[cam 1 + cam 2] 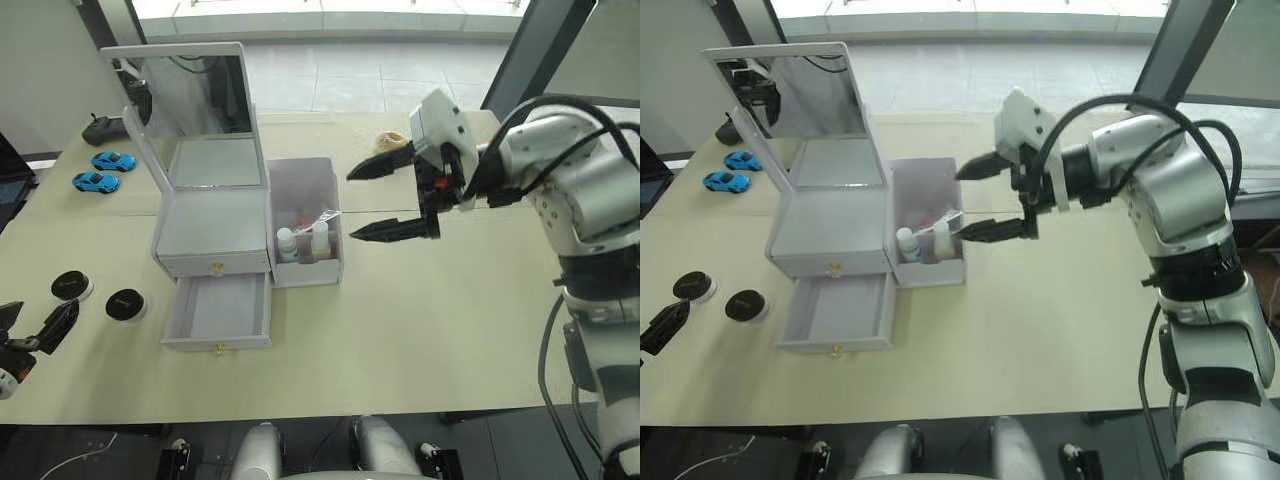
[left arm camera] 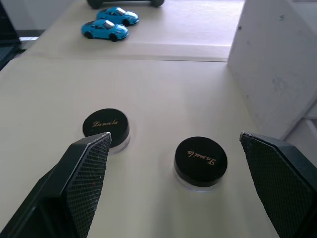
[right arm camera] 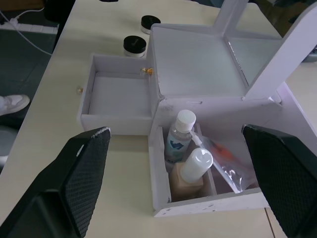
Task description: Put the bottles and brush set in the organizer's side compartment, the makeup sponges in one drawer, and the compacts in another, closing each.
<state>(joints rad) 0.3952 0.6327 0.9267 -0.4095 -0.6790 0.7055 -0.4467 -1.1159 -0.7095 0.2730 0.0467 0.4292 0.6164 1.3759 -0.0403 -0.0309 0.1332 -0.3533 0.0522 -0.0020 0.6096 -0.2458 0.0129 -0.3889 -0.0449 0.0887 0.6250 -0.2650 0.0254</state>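
White organizer (image 1: 215, 235) already holds bottles (image 3: 185, 148) and brush set (image 3: 225, 161) in its side compartment. Both grippers gape empty; left gripper (image 2: 173, 163) must next grasp the compacts (image 2: 200, 161) for the open drawer (image 1: 220, 312).

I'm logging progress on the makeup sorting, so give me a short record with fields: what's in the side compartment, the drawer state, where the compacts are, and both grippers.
side compartment: two bottles and a bagged brush set inside
lower drawer: pulled open, nothing visible in it
upper drawer: closed
compacts: two black-lidded ones on the table, left of the organizer
left gripper: open, facing the compacts
right gripper: open, above the side compartment
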